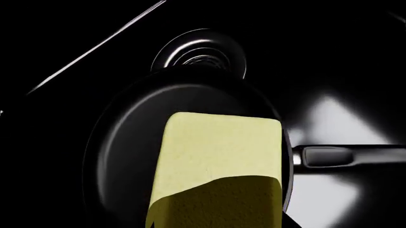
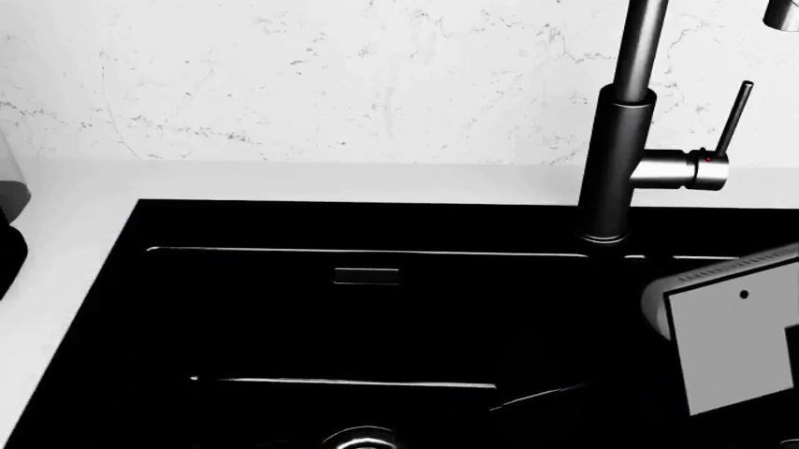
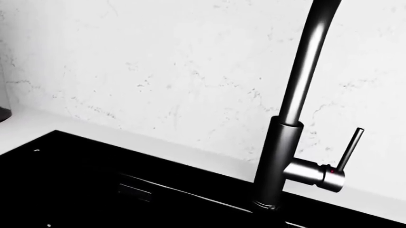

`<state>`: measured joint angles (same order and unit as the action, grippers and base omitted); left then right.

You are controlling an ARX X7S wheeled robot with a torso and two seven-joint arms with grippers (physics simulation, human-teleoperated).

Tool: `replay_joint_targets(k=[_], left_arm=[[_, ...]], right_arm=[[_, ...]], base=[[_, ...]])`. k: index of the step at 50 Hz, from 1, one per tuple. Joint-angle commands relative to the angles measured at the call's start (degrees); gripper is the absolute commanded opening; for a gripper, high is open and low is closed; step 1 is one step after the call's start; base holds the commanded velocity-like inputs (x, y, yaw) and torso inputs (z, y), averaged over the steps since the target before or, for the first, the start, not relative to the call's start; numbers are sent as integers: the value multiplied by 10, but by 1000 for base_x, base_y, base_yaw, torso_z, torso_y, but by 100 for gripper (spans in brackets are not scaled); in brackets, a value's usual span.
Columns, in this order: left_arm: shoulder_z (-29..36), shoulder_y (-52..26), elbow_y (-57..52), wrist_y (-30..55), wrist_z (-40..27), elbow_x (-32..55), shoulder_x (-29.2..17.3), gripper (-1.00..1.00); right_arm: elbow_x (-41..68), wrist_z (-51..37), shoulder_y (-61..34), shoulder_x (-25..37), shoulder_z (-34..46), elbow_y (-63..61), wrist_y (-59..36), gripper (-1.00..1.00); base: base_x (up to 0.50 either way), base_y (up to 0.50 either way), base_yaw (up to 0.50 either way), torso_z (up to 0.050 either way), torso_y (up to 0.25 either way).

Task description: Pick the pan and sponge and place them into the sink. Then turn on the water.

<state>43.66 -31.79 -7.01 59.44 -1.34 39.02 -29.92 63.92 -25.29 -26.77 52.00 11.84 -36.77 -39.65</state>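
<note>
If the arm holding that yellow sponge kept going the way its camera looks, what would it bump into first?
Most likely the pan. The sponge sits in front of the left wrist camera, with the pan lying in the sink right behind it. How far apart they are is unclear.

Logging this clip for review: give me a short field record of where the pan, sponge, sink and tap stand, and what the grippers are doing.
pan: pan lies in the sink, beside a round drain
sponge: sponge over the pan, close to the left wrist camera; cannot tell if resting or held
tap: tap upright, lever raised, no water seen
left gripper: fingers not visible
right gripper: not visible; a grey panel shows at the head view's right edge
</note>
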Motion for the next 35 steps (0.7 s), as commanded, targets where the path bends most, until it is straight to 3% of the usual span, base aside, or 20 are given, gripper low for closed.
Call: replay_joint_targets(k=[1,14,15,27,30,34,35], left_arm=[[15,10,69,-47,10,-25,14,-100],[34,11,172,-109,45,-55,40,-100],[34,10,172,-108,43,-54,43,100],[14,14,124,-107,26,-40,29,100],[-27,19,38,-94,-16,-15,10,100],[-125,23,-181,-12,-121,105,-5,100],[-142,14,-210,-16,-148,102,-4,100]], right_arm=[[-3,1,14,2,-1,-3,6,100],[1,-5,21,4,-4,-9,9,100],[1,-5,21,4,-4,-9,9,100],[-5,-4,15,-8,3,-5,11,100],[-10,-3,9,-14,8,-2,12,100],[-16,2,2,-23,14,-1,15,100],[-18,4,2,-23,14,-1,16,100]], base=[[0,0,0,0,0],[0,0,0,0,0],[0,0,0,0,0],[0,0,0,0,0],[0,0,0,0,0],[0,0,0,0,0],[0,0,0,0,0]])
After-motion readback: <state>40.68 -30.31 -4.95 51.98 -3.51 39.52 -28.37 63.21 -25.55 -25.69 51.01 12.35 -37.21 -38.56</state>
